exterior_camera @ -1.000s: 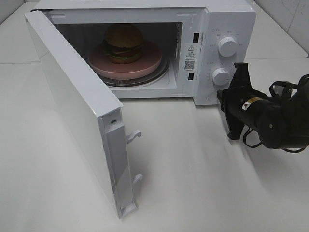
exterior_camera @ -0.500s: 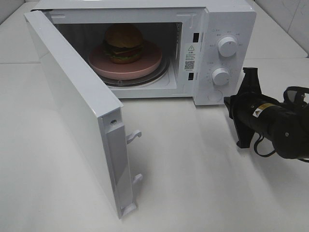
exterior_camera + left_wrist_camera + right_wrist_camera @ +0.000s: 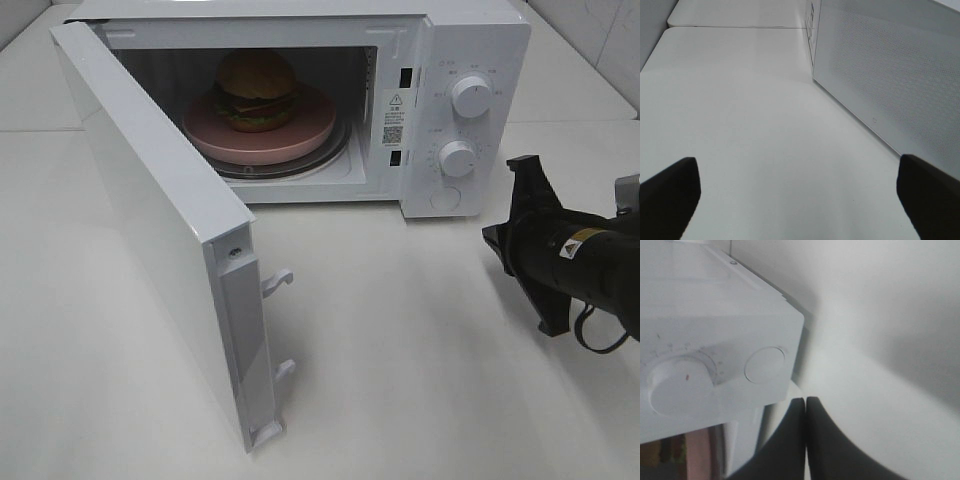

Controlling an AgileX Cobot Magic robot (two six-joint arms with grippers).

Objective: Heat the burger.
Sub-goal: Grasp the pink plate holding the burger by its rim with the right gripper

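Note:
The burger (image 3: 257, 88), with a tan domed bun, sits on a pink plate (image 3: 305, 135) inside the white microwave (image 3: 470, 40). The microwave's door (image 3: 160, 220) hangs wide open to the left. My right gripper (image 3: 491, 237) is shut with nothing in it and hovers over the table to the right of the control panel, pointing at it. In the right wrist view its fingertips (image 3: 805, 401) are pressed together below the round door button (image 3: 765, 365). My left gripper (image 3: 800, 200) is open and empty beside the outer face of the door (image 3: 900, 75); it is out of the exterior view.
Two white knobs (image 3: 471, 95) (image 3: 458, 158) sit on the microwave's right panel. The open door juts out over the table's front left, its latch hooks (image 3: 278, 282) facing right. Bare white tabletop (image 3: 400, 350) lies in front of the microwave.
My right gripper, still shut, has drawn back from the microwave's control panel, moving right and toward the table's front. The burger, door and left gripper are unchanged.

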